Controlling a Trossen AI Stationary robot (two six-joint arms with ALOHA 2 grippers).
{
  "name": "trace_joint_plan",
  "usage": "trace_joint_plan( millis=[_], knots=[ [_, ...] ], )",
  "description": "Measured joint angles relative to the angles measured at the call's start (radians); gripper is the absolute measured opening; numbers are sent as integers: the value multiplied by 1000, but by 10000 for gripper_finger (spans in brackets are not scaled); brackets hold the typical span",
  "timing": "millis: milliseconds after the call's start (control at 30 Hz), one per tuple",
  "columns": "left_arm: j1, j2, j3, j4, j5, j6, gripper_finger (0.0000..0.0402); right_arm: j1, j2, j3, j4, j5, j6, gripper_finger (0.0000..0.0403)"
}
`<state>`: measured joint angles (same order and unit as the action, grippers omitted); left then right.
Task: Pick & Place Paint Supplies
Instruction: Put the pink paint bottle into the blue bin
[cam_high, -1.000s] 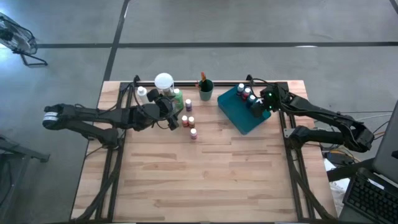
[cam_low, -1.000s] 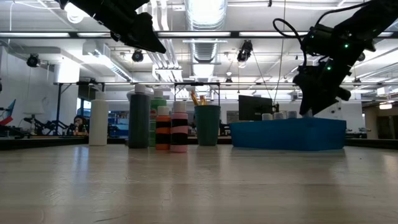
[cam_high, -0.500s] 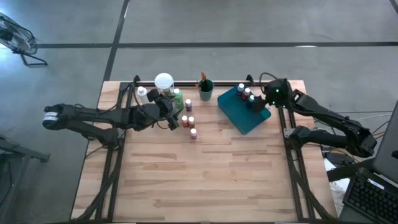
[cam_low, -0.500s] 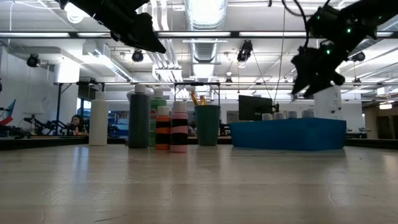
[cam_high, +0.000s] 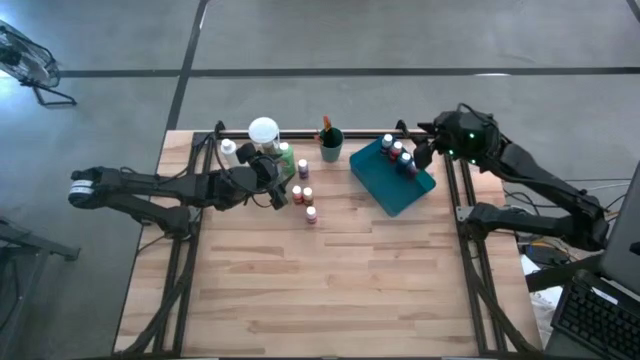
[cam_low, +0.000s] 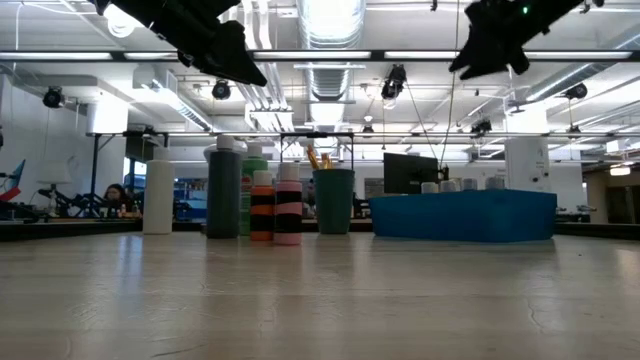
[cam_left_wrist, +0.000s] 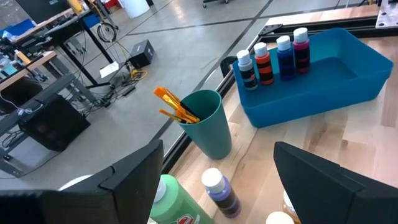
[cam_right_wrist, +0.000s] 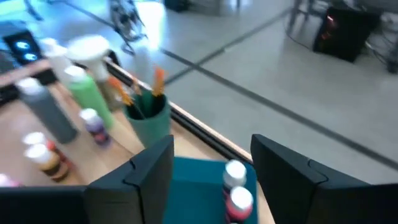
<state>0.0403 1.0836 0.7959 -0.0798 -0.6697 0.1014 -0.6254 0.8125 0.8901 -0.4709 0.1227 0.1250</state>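
Note:
Several white-capped paint bottles (cam_high: 400, 154) stand in a row along the far side of the teal tray (cam_high: 396, 190); the left wrist view shows that row (cam_left_wrist: 273, 57) too. More small bottles (cam_high: 304, 194) stand loose on the table by a green bottle (cam_high: 287, 158) and a teal cup (cam_high: 331, 146) that holds brushes (cam_left_wrist: 175, 106). My left gripper (cam_high: 279, 193) hangs open above the loose bottles, with a purple bottle (cam_left_wrist: 219, 188) below it. My right gripper (cam_high: 424, 156) is open and empty, high over the tray's right corner.
At the far left stand a round white-topped object (cam_high: 263, 130), a white bottle (cam_high: 228, 152) and a tall grey bottle (cam_low: 224, 190). A black rail (cam_high: 300, 133) runs along the far edge. The near half of the wooden table (cam_high: 330, 290) is bare.
My right gripper has risen from inside the tray to high above it and gone toward the table's far right corner. It has tipped from pointing steeply down to nearly level. The bottles in the tray stand as before.

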Motion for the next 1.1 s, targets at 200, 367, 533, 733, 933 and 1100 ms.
trace_joint_plan(
  millis=[200, 367, 533, 733, 933, 1100],
  knots=[
    [0, 0, 0, -9, 78, -55, 310, 135, 18, 63, 0, -4, -6, 188],
    [0, 0, 0, -27, 83, -58, 310, 265, 38, 106, 10, -4, -24, 173],
    [1, -1, 0, -52, 83, -80, 310, 379, 86, 122, 68, -3, -32, 158],
    [2, -1, 2, -185, 66, -156, 310, 457, 197, 120, 89, -3, -71, 139],
    [-2, -4, 2, -259, 69, -209, 309, 500, 352, 200, 62, -3, -127, 127],
    [-11, -4, -4, -296, 183, -233, 309, 529, 464, 327, -99, -1, -162, 128]
  ],
)
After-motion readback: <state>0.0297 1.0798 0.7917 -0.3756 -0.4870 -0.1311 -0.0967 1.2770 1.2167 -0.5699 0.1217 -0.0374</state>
